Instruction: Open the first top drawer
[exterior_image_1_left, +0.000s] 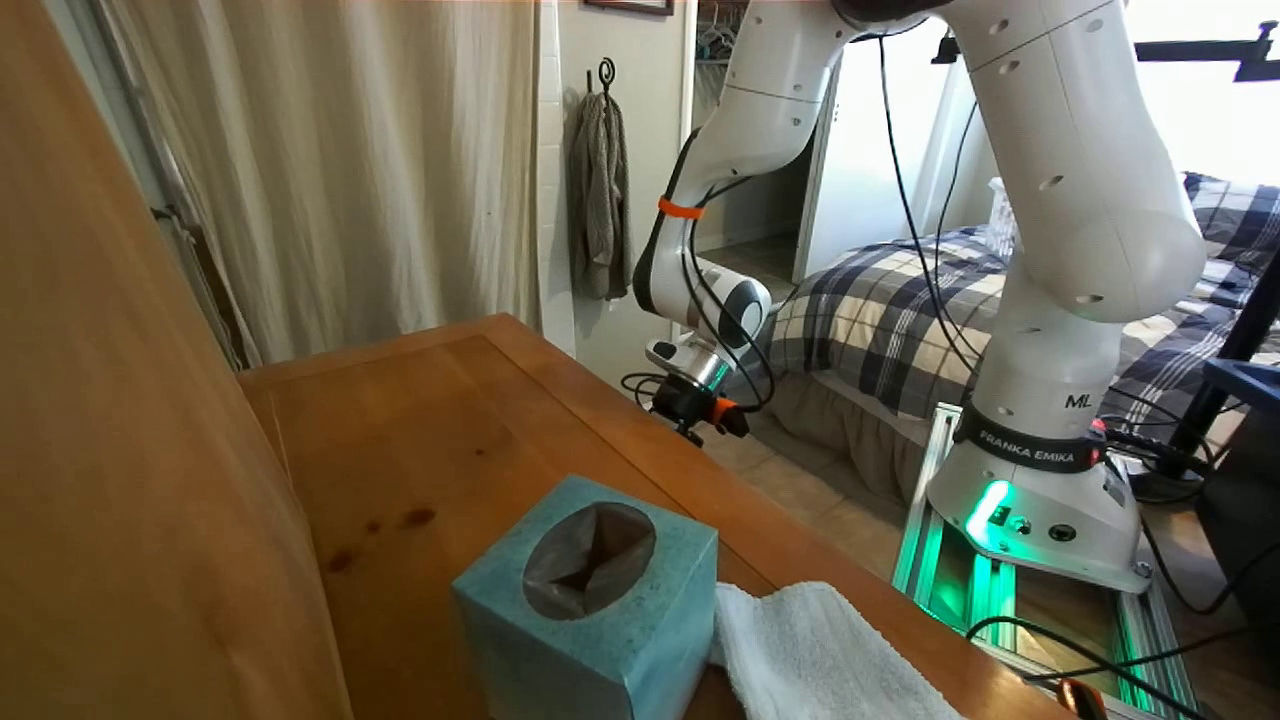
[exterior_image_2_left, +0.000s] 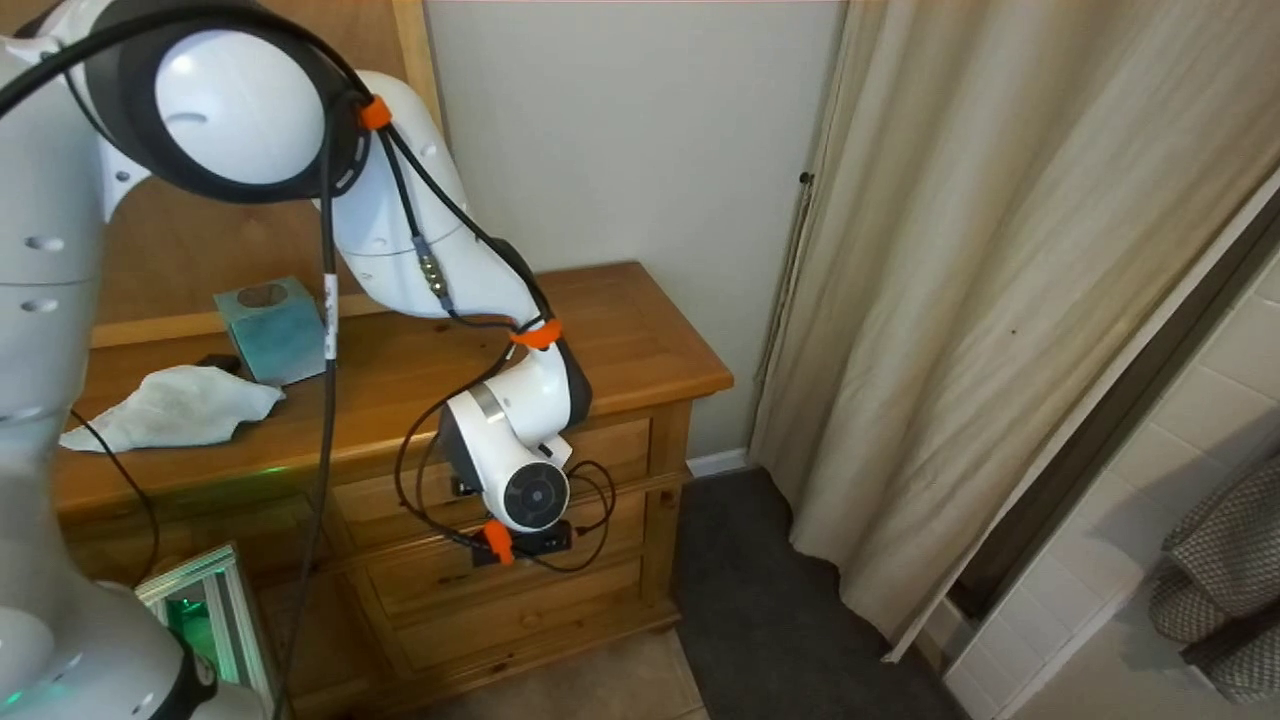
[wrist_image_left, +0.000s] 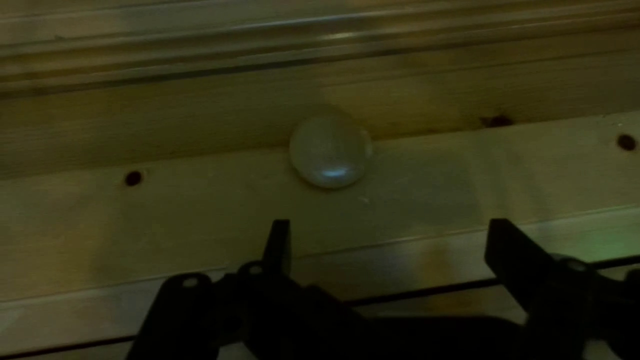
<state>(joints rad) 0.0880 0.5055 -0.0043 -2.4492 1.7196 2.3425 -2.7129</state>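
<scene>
In the wrist view a round wooden knob (wrist_image_left: 330, 151) stands out from a wooden drawer front (wrist_image_left: 210, 215). My gripper (wrist_image_left: 390, 225) is open, with its two dark fingers wide apart and nothing between them. The knob lies above the fingertips in that view, nearer the left finger, and is not touched. In an exterior view the top drawer (exterior_image_2_left: 622, 448) of the dresser (exterior_image_2_left: 640, 325) looks shut. The arm's wrist hangs in front of the drawers there and hides the gripper's fingers and the knob. In an exterior view the dresser top (exterior_image_1_left: 420, 440) hides the drawer fronts.
A teal tissue box (exterior_image_1_left: 640, 640) and a white cloth (exterior_image_1_left: 830, 650) lie on the dresser top. Lower drawers (exterior_image_2_left: 530, 620) sit below. A beige curtain (exterior_image_2_left: 930, 300) hangs beside the dresser. Loose cables loop round the wrist. A bed (exterior_image_1_left: 880, 310) stands behind the arm.
</scene>
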